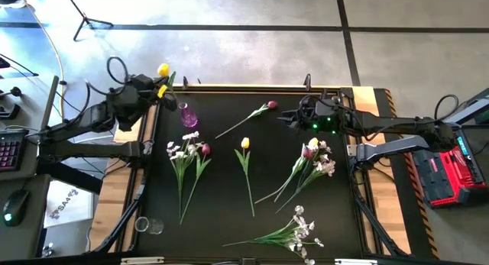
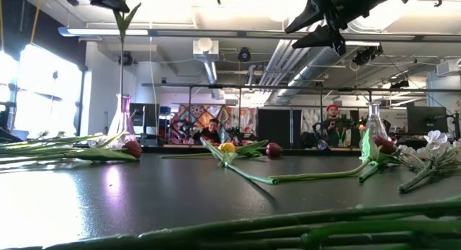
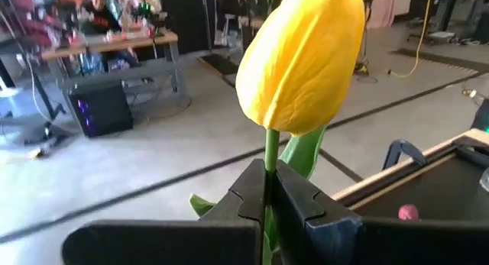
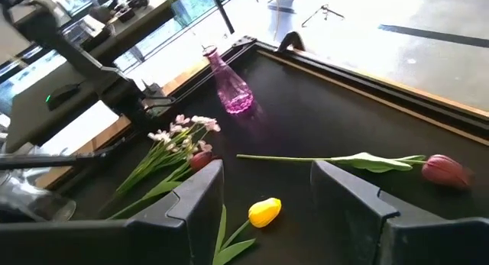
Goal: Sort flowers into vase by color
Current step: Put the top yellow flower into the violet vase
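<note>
My left gripper is high over the table's far left corner, shut on a yellow tulip that stands upright. Its stem runs down toward the neck of the pink glass vase. Whether the stem's end is inside the vase, I cannot tell. My right gripper hovers open at the far right, touching nothing. On the mat lie a red tulip, a second yellow tulip, a left bunch, a right bunch and a white spray. My left gripper pinches the tulip's green stem between its two fingers, just below the yellow head. The fingers come roughly level from the table's left side and lie across the stem. The flower is upright, head up, and the long stem hangs below, clear of the mat.
A clear glass vase shows at the right in the low view. A small glass object lies by the mat's near left corner. The black mat has a raised frame. People sit at desks in the room beyond the table.
</note>
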`<state>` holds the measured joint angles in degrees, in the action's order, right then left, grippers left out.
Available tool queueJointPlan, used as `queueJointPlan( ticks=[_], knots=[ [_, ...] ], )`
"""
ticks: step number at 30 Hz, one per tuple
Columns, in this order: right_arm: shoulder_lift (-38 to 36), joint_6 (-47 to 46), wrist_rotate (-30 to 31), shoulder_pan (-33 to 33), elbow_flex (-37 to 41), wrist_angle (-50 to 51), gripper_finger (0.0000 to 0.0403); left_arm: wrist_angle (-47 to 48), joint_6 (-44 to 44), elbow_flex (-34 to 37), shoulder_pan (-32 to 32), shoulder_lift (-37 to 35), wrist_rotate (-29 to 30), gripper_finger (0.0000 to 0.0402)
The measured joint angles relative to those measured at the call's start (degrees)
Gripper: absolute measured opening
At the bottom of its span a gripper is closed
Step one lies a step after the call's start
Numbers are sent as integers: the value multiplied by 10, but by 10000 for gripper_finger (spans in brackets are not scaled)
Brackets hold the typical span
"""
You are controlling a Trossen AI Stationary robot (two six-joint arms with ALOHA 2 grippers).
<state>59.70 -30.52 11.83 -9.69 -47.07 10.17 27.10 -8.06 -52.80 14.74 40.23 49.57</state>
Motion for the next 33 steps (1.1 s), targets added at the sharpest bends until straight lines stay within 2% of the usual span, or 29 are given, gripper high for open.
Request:
queueJointPlan(
  ticks=[4, 8, 14, 17, 20, 23, 29, 33],
  knots=[
    [13, -39, 9, 0, 0, 14, 188, 48, -97, 13, 16, 12, 2, 29],
    [43, -73, 9, 3, 0, 28, 188, 87, -148, 14, 40, 27, -14, 77],
    [96, -124, 2, 14, 0, 30, 188, 90, -153, 5, 78, 40, -70, 153],
    [114, -134, -31, 15, 0, 38, 188, 107, -141, -24, 94, 43, -95, 180],
    [126, -146, -64, 9, 0, 65, 188, 165, -164, -74, 125, 52, -110, 203],
    [130, -159, -77, 2, 0, 95, 188, 232, -184, -115, 160, 67, -150, 225],
    [131, -159, -79, -7, 0, 113, 188, 279, -198, -116, 202, 106, -249, 262],
    [131, -158, -80, -8, 0, 114, 188, 266, -198, -116, 203, 120, -273, 272]
  ],
)
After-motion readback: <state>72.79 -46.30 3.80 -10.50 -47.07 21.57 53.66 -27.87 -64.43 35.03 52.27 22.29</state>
